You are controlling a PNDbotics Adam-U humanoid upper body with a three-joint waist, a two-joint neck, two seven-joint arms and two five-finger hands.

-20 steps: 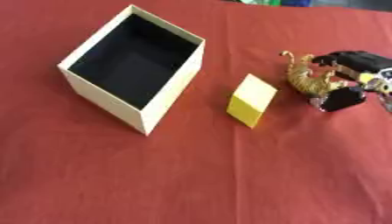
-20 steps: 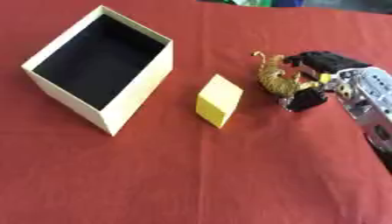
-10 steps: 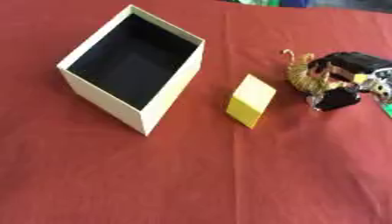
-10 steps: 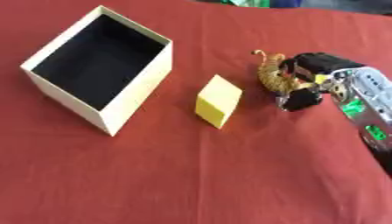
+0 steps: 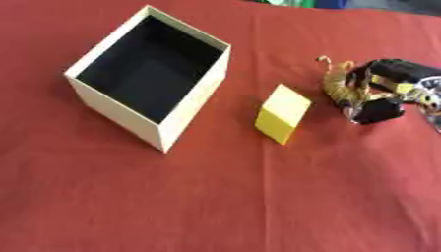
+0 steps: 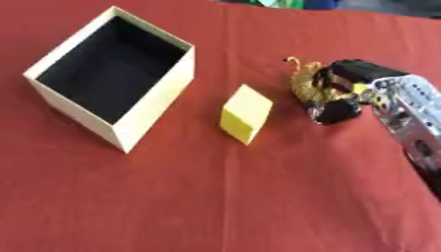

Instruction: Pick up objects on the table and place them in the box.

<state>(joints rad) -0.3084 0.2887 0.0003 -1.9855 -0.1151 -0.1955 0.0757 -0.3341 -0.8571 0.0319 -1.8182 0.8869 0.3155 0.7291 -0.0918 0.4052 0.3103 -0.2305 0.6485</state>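
On the counter's (image 5: 215, 206) right side, my right robot hand (image 6: 344, 96) curls around the small golden figure (image 6: 303, 84); I judge it could slip free when lifted toward the box (image 5: 148, 106).

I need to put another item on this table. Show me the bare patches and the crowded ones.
Bare red cloth runs along the whole near side, in front of the cream cardboard box and the yellow block. The strip between box and block is also free. Crowded: right of the block, where the right hand curls around a small gold striped object.
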